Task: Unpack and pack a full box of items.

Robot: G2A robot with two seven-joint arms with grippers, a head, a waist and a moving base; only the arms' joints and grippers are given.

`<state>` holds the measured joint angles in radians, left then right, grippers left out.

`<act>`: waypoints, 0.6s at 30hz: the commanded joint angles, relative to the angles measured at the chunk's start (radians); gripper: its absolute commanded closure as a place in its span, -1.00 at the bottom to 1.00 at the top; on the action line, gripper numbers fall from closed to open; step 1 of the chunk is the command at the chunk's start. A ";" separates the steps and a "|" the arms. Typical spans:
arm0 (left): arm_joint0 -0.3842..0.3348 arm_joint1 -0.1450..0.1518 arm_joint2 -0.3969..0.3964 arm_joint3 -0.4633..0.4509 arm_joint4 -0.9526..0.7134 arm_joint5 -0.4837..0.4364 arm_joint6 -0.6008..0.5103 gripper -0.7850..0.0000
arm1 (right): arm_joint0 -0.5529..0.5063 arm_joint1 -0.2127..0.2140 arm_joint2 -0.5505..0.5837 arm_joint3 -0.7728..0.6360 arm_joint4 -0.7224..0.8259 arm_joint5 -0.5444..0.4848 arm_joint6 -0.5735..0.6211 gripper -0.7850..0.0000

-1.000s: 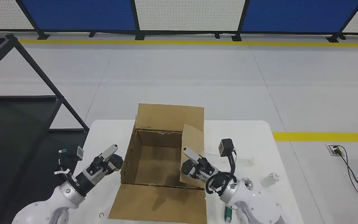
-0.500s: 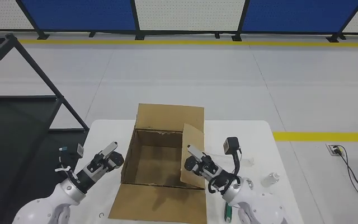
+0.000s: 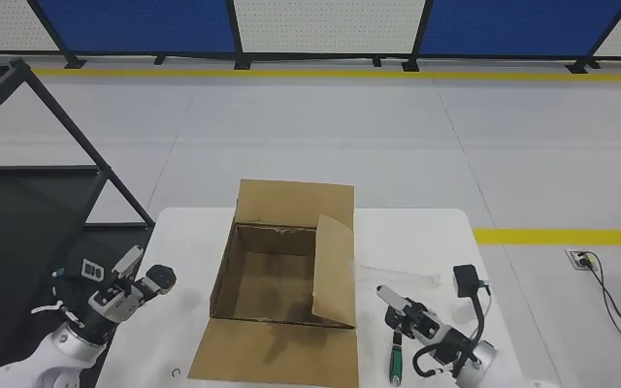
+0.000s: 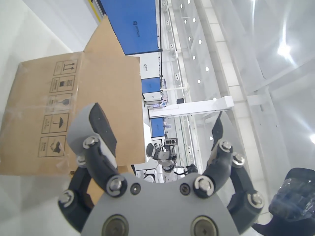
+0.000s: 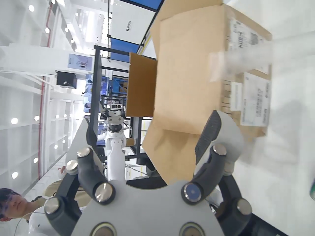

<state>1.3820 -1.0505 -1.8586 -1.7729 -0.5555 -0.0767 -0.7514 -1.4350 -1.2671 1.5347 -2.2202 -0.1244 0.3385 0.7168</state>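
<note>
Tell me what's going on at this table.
A two-armed robot is at a white table with an open cardboard box in the middle. Nothing can be seen inside the box. The left gripper and right gripper are both open and empty, one on each side of the box. A green tool and a small white bottle sit on the table on the right gripper's side, untouched.

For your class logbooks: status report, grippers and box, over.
Left gripper open, empty. Right gripper open, empty. Brown cardboard box open, arms outside it. One side flap upright, toward right gripper.
</note>
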 commanded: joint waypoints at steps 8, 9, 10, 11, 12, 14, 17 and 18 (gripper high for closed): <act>0.039 0.002 0.019 -0.094 -0.097 -0.070 -0.180 -1.00 | 0.004 0.012 -0.047 -0.016 -0.052 0.020 0.047 -1.00; 0.042 0.002 0.019 -0.109 -0.111 -0.069 -0.194 -1.00 | 0.009 0.012 -0.052 -0.013 -0.050 0.020 0.046 -1.00; 0.045 0.003 0.018 -0.127 -0.101 -0.071 -0.203 -1.00 | 0.014 0.013 -0.057 -0.010 -0.048 0.018 0.046 -1.00; 0.050 0.004 0.022 -0.144 -0.089 -0.068 -0.208 -1.00 | 0.018 0.013 -0.061 -0.007 -0.044 0.015 0.044 -1.00; 0.053 0.004 0.029 -0.160 -0.085 -0.061 -0.214 -1.00 | 0.021 0.013 -0.065 -0.005 -0.041 0.013 0.042 -1.00; 0.058 0.006 0.051 -0.186 -0.052 -0.036 -0.213 -1.00 | 0.024 0.015 -0.072 -0.002 -0.038 0.008 0.040 -1.00; 0.053 0.005 0.101 -0.197 0.079 -0.012 -0.126 -1.00 | 0.027 0.017 -0.081 0.007 -0.029 -0.006 0.038 -1.00; 0.051 0.005 0.115 -0.198 0.095 -0.009 -0.107 -1.00 | 0.027 0.017 -0.083 0.009 -0.028 -0.008 0.040 -1.00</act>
<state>1.4357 -1.0449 -1.7615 -1.9708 -0.4945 -0.0892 -0.8905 -1.4084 -1.2503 1.4532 -2.2130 -0.1537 0.3325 0.7551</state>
